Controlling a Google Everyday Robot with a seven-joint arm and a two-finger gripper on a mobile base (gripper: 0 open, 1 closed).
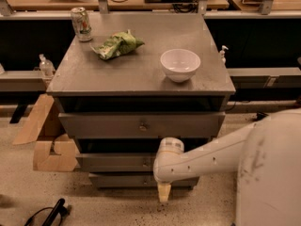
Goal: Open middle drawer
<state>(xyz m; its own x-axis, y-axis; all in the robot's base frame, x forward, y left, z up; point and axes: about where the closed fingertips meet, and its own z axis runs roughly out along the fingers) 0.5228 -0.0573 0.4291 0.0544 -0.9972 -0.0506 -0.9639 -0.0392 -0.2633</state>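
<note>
Hanging before the middle drawer (pixel 113 162), contents hidden, the gripper (pixel 163 193) has a grip state I cannot tell.

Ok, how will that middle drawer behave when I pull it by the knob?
The middle drawer looks rigid and shallow, so it is probably light and will slide straight. Its small round knob may slip from a loose grasp. The gripper sits just right of that knob, low in front.
</note>
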